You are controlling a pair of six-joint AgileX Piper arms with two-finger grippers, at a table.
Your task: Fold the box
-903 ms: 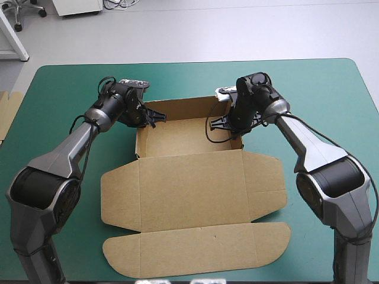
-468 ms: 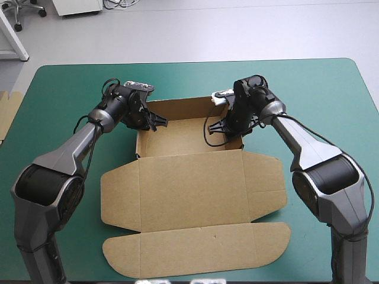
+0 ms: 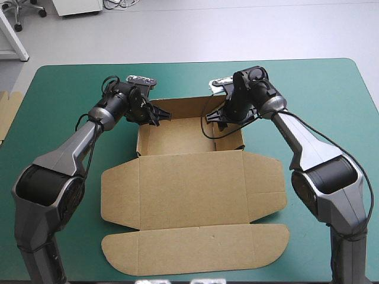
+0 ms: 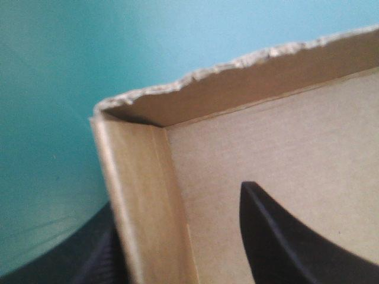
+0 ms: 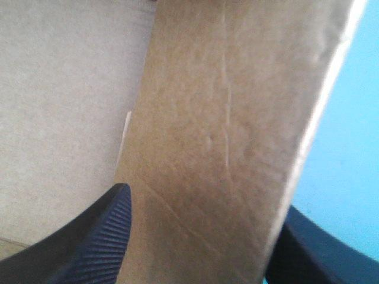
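Teal-green cover (image 3: 71, 89) lies under everything, and the box (image 3: 189, 189) sits at its middle. The box is an open tray (image 3: 189, 133) on the far side, walls raised, with the lid (image 3: 195, 186) flat on the near side and ending in a long rounded flap. The left gripper (image 3: 155, 113) is at the tray's far left corner, the right gripper (image 3: 220, 116) at the far end of its right wall. The high view leaves the fingers hard to read; the wrist views settle it. The left wrist view shows that corner close up, the far wall's top edge ragged. One finger (image 4: 284, 236) is inside the tray clear of the left wall and the other is outside it, so they stand apart with the wall between. The right wrist view shows the right wall broad between two fingers, one finger (image 5: 89, 248) over the tray floor, the other outside over the cover, also apart. Only the high view shows the lid and a strip of more board (image 3: 9, 112) at the cover's left edge, well apart from the box.
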